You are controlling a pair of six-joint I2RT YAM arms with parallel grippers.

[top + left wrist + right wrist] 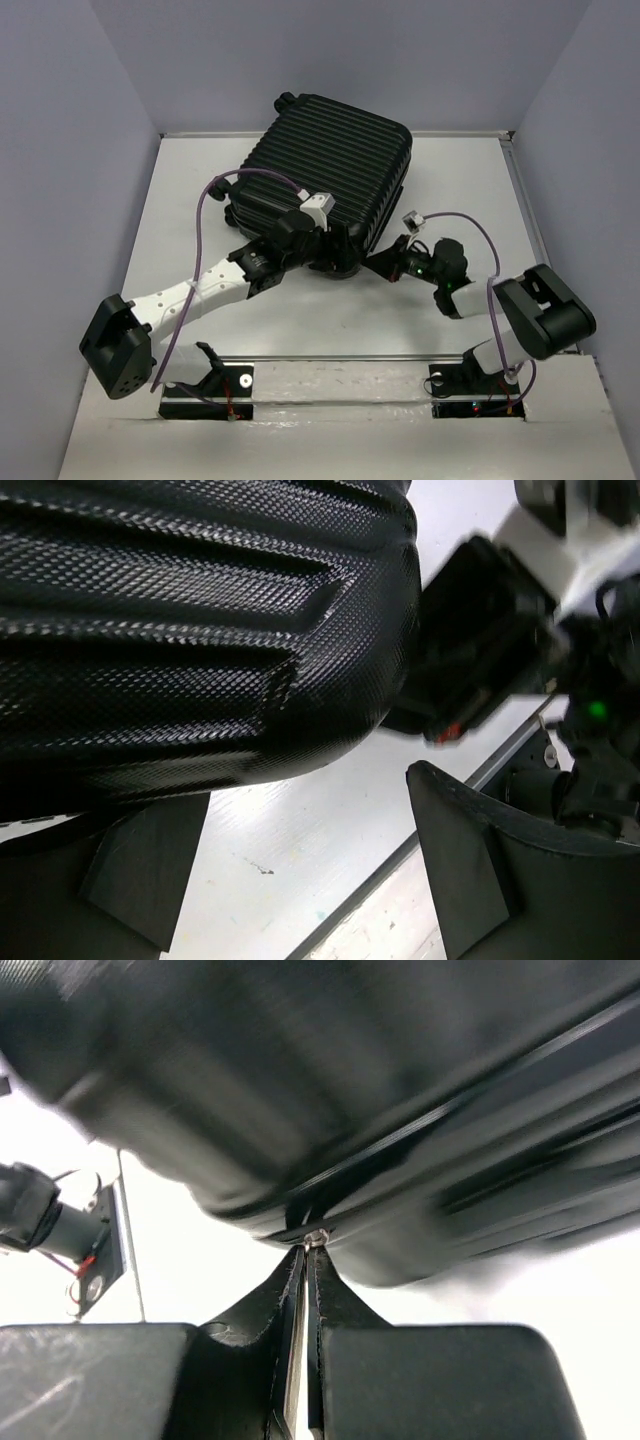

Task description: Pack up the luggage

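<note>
The luggage lies shut and flat on the table, ribbed shell up, its near rounded corner turned toward both arms. At that corner the zipper pull sits on the seam, right at the tips of the right gripper. Its 2 fingers are pressed together with what looks like the thin metal tab pinched between them. The right wrist view is blurred, so how deep the tab sits in that pinch cannot be told. The likeliest failure is a slip: the tab is small and smooth and is held only at the very tips. A tug that leaves the line of the seam, above all round the curve of the corner, could drag it free or jam the slider. The case could also slide or swing on the smooth table, since nothing pins it. The left gripper stands spread wide, grasping nothing. The shell's corner lies just beyond the gap between its 2 fingers and nearer the left-hand one, with bare table below it; whether that finger touches the shell I cannot tell. The right arm's wrist shows close past the other finger, so the 2 arms could knock together.
</note>
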